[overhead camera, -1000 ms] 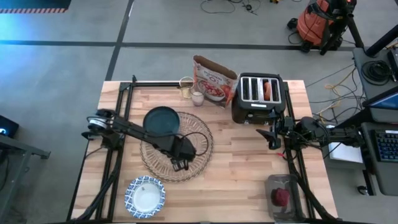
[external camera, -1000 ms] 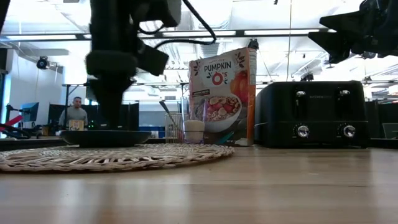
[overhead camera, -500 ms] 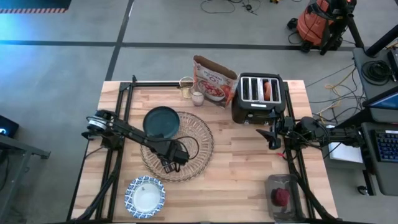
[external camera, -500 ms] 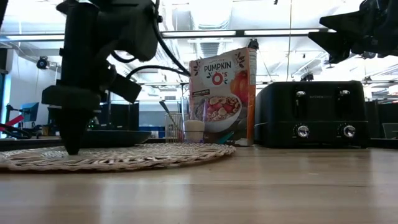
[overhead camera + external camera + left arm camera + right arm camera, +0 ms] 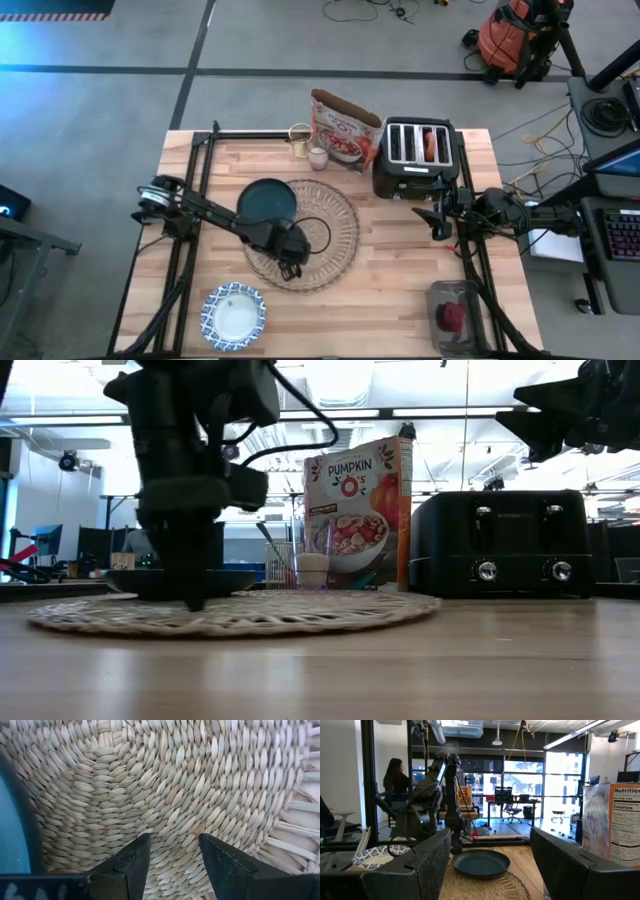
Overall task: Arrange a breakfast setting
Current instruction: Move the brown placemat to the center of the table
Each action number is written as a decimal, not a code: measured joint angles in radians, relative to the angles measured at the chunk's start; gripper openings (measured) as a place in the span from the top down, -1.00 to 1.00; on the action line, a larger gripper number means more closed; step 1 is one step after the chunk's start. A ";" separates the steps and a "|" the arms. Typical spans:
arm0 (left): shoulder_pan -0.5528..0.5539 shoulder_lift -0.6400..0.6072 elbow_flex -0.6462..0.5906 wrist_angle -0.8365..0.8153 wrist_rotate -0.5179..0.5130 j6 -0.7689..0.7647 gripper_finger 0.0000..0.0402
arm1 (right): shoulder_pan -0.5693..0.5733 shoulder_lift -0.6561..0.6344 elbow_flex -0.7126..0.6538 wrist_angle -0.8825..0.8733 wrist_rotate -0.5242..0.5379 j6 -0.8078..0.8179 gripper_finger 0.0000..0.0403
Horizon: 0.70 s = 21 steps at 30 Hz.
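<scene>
High view is showing the bowl (image 5: 233, 313) sitting nearest, at the table's front left edge. Beyond it, the left gripper (image 5: 291, 268) is pressing down on the mat (image 5: 335, 235), fingers parted and holding nothing, to drag it. Keeping steady downward pressure should stop slipping. The plate (image 5: 266, 199) is riding the mat's far rim. The right gripper (image 5: 436, 216) is waiting open by the toaster (image 5: 415, 155).

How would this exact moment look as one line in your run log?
left gripper: jaws open, pressed on placemat | plate: on placemat's edge | right gripper: open, waiting beside toaster
</scene>
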 joint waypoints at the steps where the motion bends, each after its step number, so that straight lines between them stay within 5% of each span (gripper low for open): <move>1: 0.001 0.000 0.000 0.020 0.000 0.003 0.19 | 0.000 0.000 0.000 0.000 0.000 -0.001 -0.29; 21: 0.012 0.003 -0.003 0.199 0.020 0.032 0.19 | 0.000 0.000 0.000 0.000 0.000 0.000 -0.29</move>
